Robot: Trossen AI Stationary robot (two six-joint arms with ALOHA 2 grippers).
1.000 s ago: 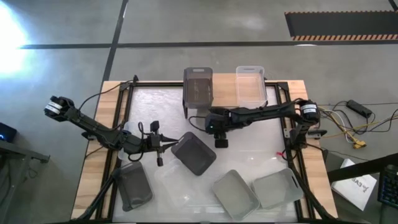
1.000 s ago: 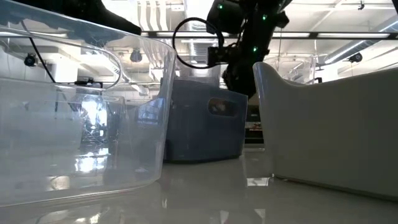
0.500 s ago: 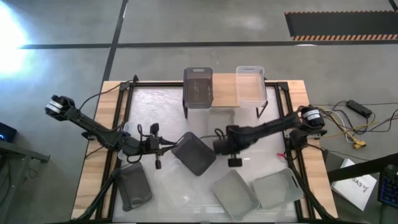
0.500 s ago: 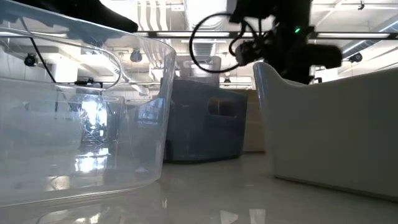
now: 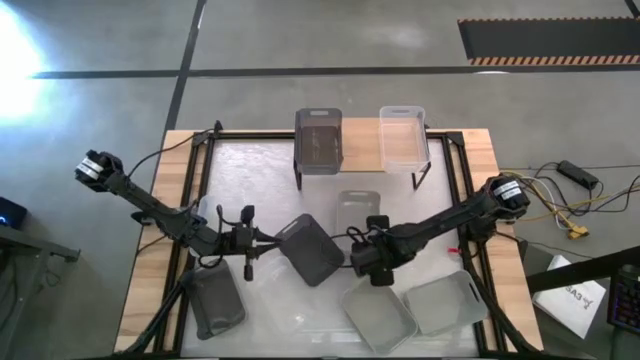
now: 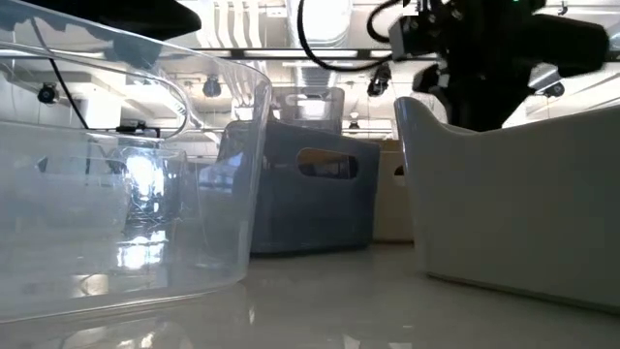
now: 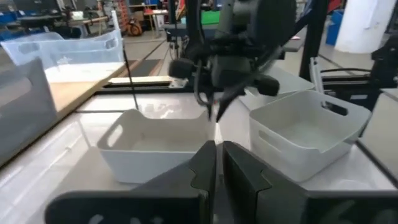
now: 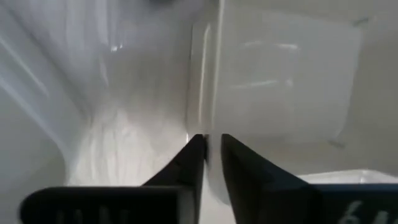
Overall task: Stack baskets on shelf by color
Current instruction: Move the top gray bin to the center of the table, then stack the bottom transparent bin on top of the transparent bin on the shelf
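Right gripper (image 5: 375, 273) low over the table's middle, fingers nearly together astride a light grey basket's (image 5: 380, 311) rim, left gripper (image 5: 270, 238) shut and empty above the table beside the tilted dark basket (image 5: 312, 249), shelf (image 5: 361, 158) at the back bearing a dark bin (image 5: 319, 141) and a clear bin (image 5: 403, 136)

- The high view looks straight down on the whole surface (image 5: 200, 150) and both arms.
- The low view sits at surface height, very near a clear basket (image 6: 126, 174), facing the room.
- Each wrist view looks past its own tool.
- High and left wrist views share the light grey baskets (image 5: 378, 310).
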